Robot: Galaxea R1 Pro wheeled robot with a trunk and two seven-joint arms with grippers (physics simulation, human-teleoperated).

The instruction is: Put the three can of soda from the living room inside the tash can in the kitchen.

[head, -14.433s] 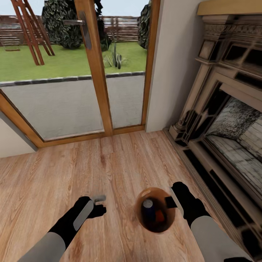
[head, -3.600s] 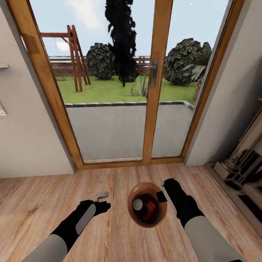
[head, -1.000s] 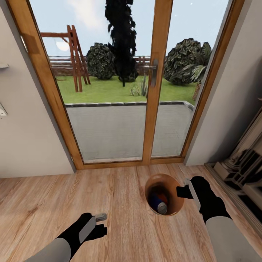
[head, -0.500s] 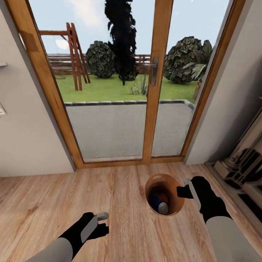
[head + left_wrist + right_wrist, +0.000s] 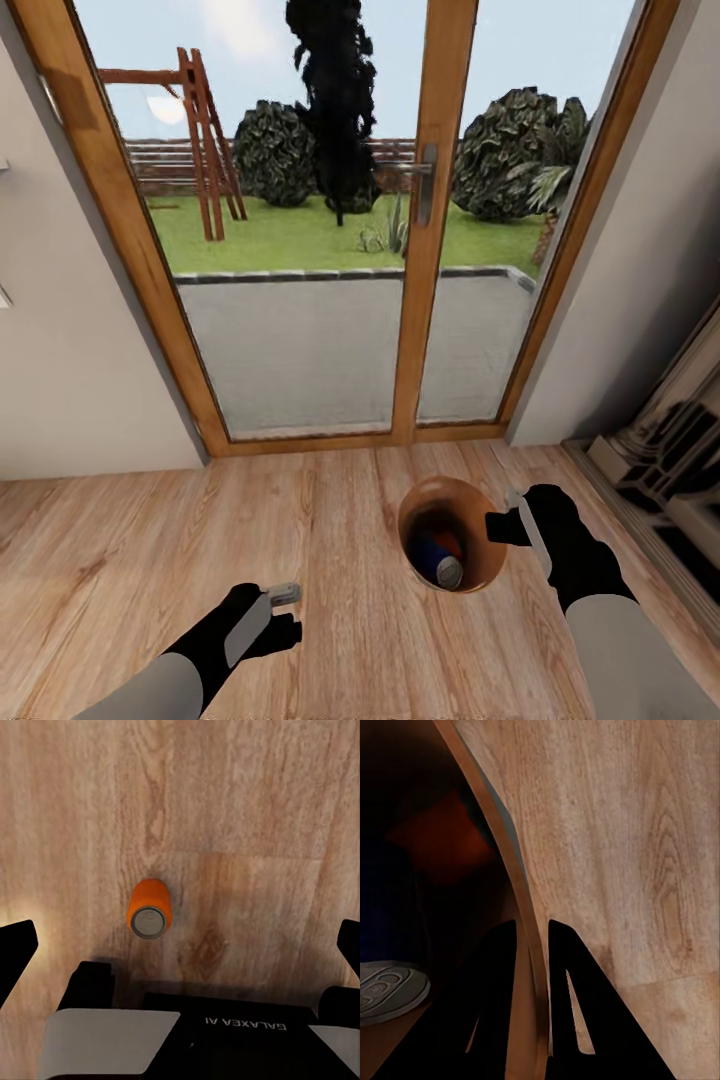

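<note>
Lt wood floor (image 5: 120,560), orange can (image 5: 149,907) on it

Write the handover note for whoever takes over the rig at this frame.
Right gripper: shut on the rim of the tash can, one finger inside and one outside.
Left gripper: open and empty, above an orange can on the wood floor.
In the bin: a blue can and a second orange can.
Done: two cans binned.
Left: pick up the floor can, drop it in, and carry the bin to the kitchen. The rig faces the glass doors.
</note>
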